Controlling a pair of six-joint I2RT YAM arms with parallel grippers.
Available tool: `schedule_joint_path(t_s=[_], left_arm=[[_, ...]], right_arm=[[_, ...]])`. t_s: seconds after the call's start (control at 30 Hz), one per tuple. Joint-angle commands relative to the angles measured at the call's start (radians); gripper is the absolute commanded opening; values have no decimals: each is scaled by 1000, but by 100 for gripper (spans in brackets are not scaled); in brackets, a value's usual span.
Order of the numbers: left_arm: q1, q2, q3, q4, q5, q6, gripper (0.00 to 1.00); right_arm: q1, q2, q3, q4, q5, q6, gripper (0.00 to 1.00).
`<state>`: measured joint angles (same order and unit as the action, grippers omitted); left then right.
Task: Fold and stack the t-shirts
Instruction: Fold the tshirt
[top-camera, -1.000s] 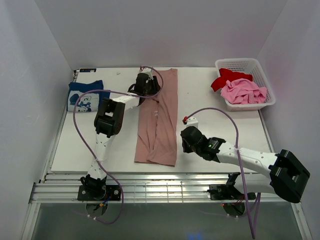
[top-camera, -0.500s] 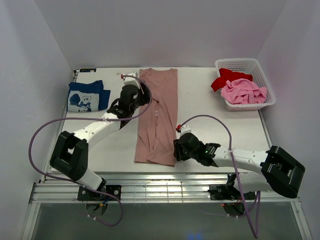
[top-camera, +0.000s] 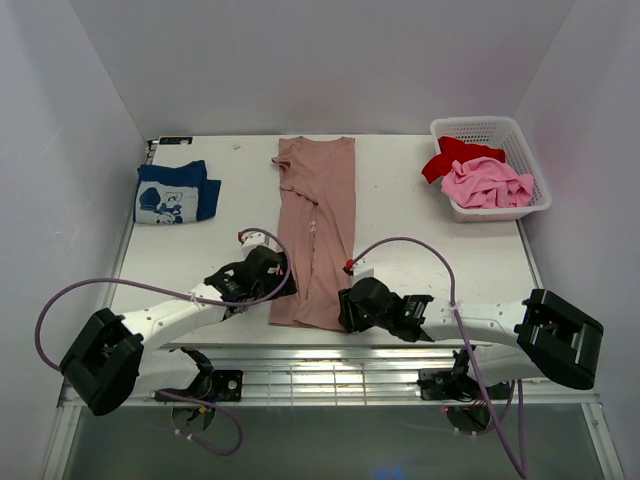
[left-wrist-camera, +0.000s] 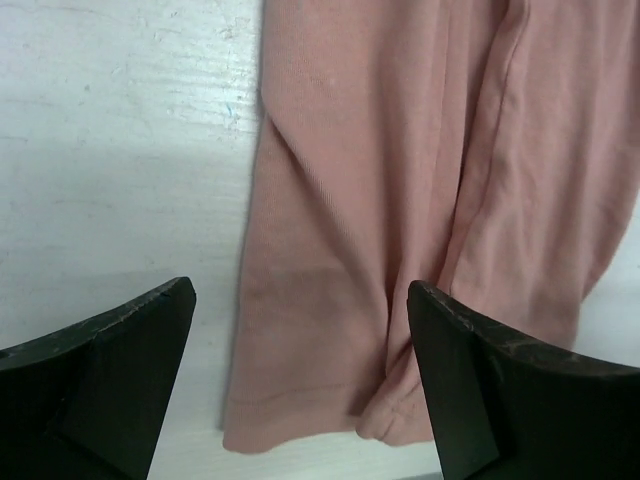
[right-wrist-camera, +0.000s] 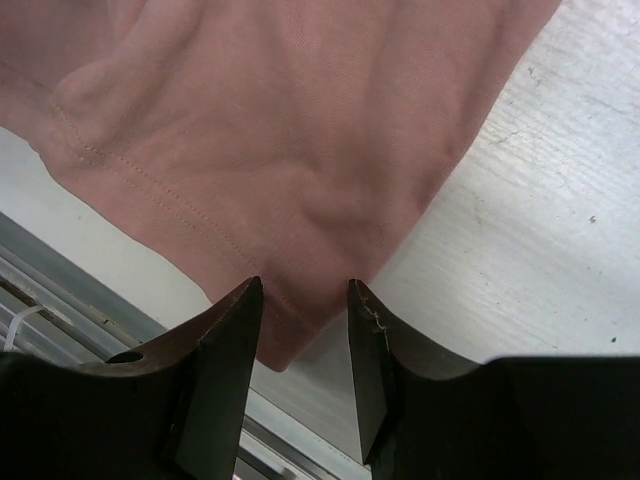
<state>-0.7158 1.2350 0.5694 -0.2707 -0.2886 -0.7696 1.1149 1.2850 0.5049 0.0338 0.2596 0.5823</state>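
**Bracketing the near hem of the pink-tan t-shirt (top-camera: 320, 230)**

Far left on the surface (top-camera: 470, 240), a folded navy t-shirt (top-camera: 172, 192) with a white print lies well apart from both arms. The left gripper (top-camera: 280, 285) rests low beside the near-left corner of the pink-tan t-shirt. That shirt is folded into a narrow strip whose long axis runs from the far edge toward the arm bases, hem nearest the robot. The right gripper (top-camera: 345, 308) sits at the near-right corner, so each arm faces its own corner from the outside, and the hem runs left to right between them. At far right, a white basket (top-camera: 480, 125) holds a red t-shirt (top-camera: 447, 158) and a bright pink t-shirt (top-camera: 490, 183), both crumpled.

The top view fixes the strip's direction but hides both sets of fingers under the wrists.

- **Left wrist view:** the left gripper (left-wrist-camera: 300, 290) is spread wide. The shirt's left edge and hem corner (left-wrist-camera: 230, 435) lie inside the gap, not pinched.
- **Right wrist view:** the right gripper (right-wrist-camera: 305, 285) is parted more narrowly. The stitched hem corner (right-wrist-camera: 285, 355) sits directly between its fingers, just inside the surface's near edge, and nothing is clamped.

Judged from this, the right gripper is the closer to a grip. The fold probably calls for lifting the hem and carrying it along the long axis toward the collar.
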Motion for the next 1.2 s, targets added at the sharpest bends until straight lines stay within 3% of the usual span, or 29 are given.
schedule_joint_path(t_s=[0.0,0.53,1.17], left_arm=[[-16,-86,-25,-70,-23,-91,98],[-181,-62,-106,-177,-49,-260,98],[-410,4,-62,-421,-122,-496,96]], right_arm=[[37,20,3,-1,50,39,46],[123,68,55,-94,201,116,48],[154,42,23,-135,227,183,48]])
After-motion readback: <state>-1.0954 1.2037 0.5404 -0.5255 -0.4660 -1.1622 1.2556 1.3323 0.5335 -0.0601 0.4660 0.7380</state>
